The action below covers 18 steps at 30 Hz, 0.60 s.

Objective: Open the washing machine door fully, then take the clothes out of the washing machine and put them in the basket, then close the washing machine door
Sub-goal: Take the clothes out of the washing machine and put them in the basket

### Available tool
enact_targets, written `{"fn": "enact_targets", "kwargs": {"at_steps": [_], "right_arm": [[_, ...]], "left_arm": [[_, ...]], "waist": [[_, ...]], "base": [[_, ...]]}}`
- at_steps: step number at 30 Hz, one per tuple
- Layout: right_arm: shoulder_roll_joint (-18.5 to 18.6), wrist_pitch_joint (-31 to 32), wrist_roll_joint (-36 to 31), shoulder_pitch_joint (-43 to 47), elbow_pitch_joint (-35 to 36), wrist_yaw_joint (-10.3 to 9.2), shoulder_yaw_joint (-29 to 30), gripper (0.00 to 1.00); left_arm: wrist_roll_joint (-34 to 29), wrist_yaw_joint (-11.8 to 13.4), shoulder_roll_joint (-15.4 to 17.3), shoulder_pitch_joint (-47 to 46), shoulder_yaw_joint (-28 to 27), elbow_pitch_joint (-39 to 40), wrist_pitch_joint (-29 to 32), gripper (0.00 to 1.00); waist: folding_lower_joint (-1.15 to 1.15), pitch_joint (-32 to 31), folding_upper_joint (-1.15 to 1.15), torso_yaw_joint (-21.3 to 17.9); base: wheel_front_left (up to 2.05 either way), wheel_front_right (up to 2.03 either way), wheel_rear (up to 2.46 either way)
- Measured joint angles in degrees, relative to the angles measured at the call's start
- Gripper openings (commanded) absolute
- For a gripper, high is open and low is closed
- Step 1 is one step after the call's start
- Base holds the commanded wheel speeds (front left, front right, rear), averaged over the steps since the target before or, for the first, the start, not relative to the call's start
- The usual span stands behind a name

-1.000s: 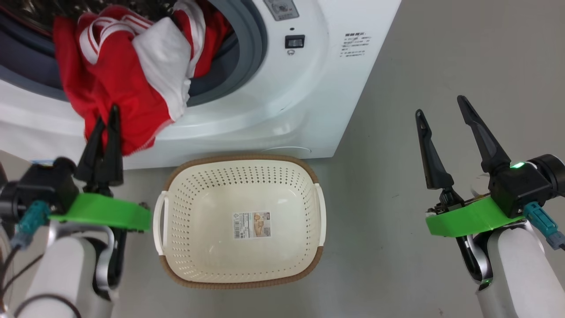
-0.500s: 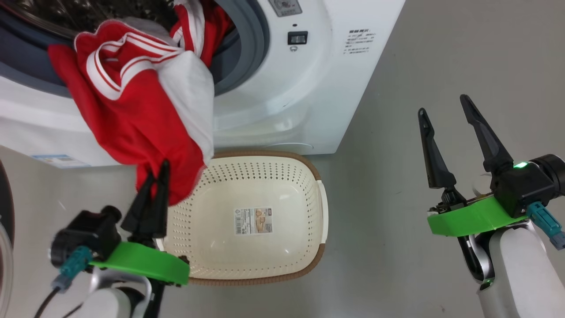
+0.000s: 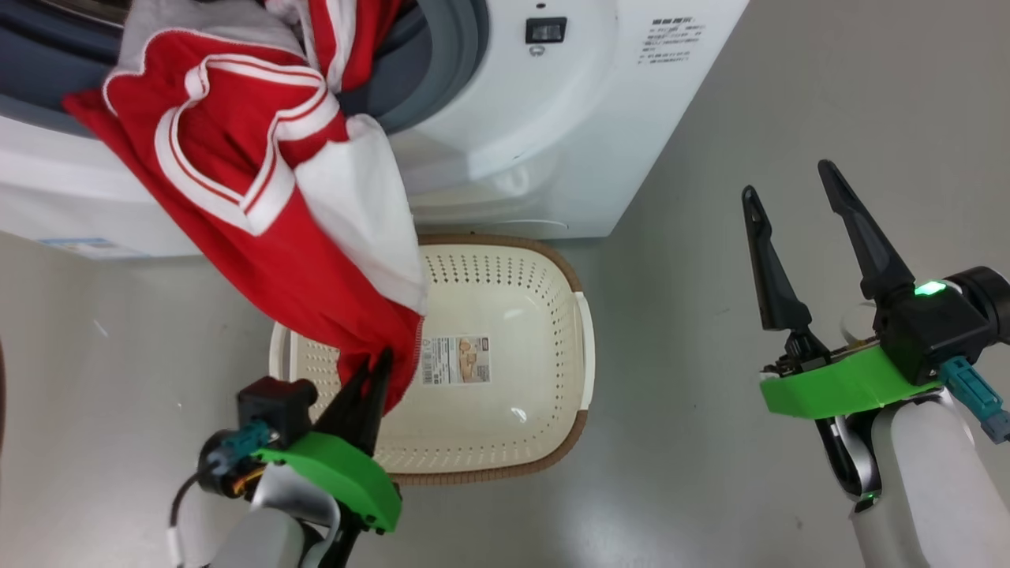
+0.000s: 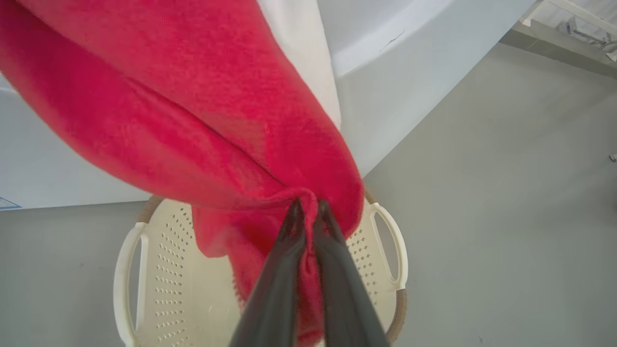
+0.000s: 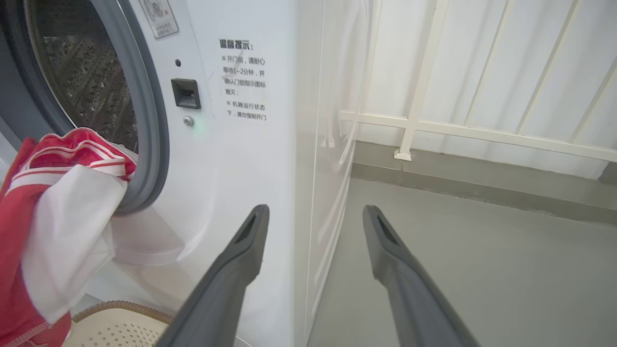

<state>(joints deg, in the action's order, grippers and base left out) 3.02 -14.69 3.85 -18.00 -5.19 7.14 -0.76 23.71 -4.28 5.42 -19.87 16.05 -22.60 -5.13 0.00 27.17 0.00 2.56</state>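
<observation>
Below the washing machine (image 3: 552,134) mouth, the red clothes (image 3: 260,237) have been drawn out over the basket (image 3: 489,473), pinched by the left end effector (image 3: 381,363); release should come next. The right end effector (image 3: 785,181) idles spread.

L end effector (image 3: 381,364) dragged clothes (image 3: 237,237) further out, now over basket (image 3: 513,442).

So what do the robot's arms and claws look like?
Both alike: the left claw and right claw each have two long, tapering black fingers on a black block and bright green bracket. Pale grey-white forearms, a teal cable plug at each wrist, and a green light glows on the right.
</observation>
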Motion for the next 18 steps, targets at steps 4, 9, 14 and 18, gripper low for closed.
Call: {"fn": "enact_targets", "kwargs": {"at_steps": [4,9,14,18], "right_arm": [[0.0,0.0,-0.3,-1.3,0.3,0.00,-0.3,1.00],[0.0,0.0,-0.4,-2.4,0.6,0.00,-0.5,1.00],[0.0,0.0,-0.5,-2.8,0.8,0.00,-0.6,1.00],[0.0,0.0,-0.8,-3.9,0.9,0.00,-1.2,1.00]], "left_arm": [[0.7,-0.9,-1.0,-3.6,1.9,-7.9,-0.9,0.00],[1.3,-1.9,-2.0,-8.4,3.9,-17.6,-2.7,0.00],[2.9,-2.7,-2.7,-13.0,5.2,-25.6,-5.3,0.00],[5.0,-2.8,-3.2,-16.5,7.3,-32.8,-6.1,0.00]], "waist": [[0.00,1.7,0.00,-0.1],[0.00,3.9,0.00,-0.3],[0.00,5.9,0.00,-0.6],[0.00,7.3,0.00,-1.1]], "base": [[0.00,0.00,0.00],[0.00,0.00,0.00],[0.00,0.00,0.00],[0.00,0.00,0.00]]}}
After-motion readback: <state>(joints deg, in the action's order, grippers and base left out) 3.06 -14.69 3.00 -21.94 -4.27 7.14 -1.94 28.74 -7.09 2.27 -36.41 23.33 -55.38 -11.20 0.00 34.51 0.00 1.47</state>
